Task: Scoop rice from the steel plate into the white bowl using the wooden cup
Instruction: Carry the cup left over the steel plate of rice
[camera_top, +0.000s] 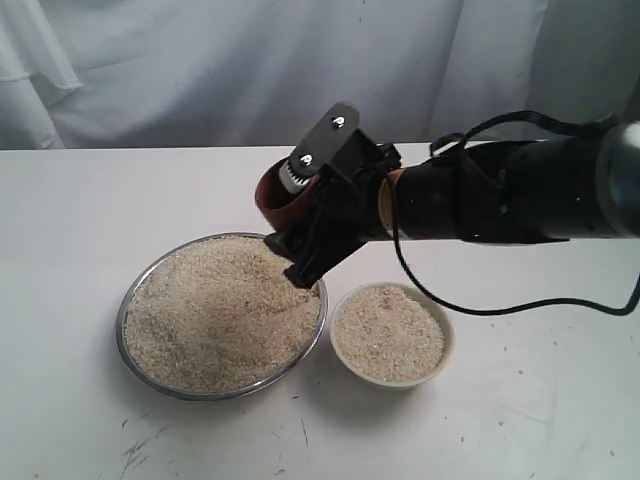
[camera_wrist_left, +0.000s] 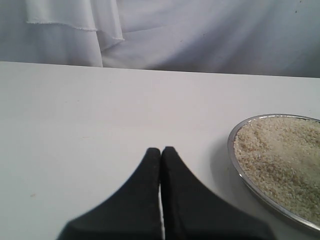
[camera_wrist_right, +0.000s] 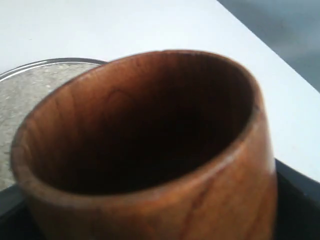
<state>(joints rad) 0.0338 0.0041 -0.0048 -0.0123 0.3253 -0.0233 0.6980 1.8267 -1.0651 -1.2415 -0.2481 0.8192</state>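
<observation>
While right tool (camera_top: 306, 206) grips wooden cup (camera_top: 270, 198), tilted

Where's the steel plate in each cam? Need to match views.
Exterior: steel plate lower left, beside the white bowl.
Left wrist: partly cut off, beside the shut left gripper.
Right wrist: rim arc behind the wooden cup.
Shared landmark: the rice filling it.
</observation>
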